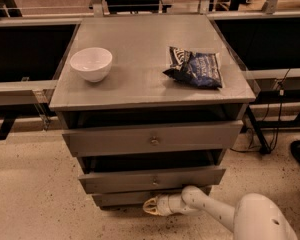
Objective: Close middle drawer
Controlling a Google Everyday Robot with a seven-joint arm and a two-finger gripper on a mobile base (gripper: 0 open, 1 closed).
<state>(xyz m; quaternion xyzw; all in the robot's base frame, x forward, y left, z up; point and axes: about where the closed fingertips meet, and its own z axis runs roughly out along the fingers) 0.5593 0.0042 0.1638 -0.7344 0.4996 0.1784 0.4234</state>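
Note:
The middle drawer (pixel 190 178) is a wide grey front with a tiny pale knob (pixel 155 181) at its centre. It stands partly out from the cabinet, with a dark gap showing above it. My gripper (pixel 150 206) is low down, just below the middle drawer's front edge and in front of the bottom drawer (pixel 121 198). The white arm (pixel 210 211) reaches in from the lower right.
The top drawer (pixel 200 135), with a brass knob (pixel 154 140), sticks out slightly. On the cabinet top (pixel 140 44) sit a white bowl (pixel 91 63) and a dark blue snack bag (pixel 196 68). Dark benches flank the cabinet. Cables hang at the right.

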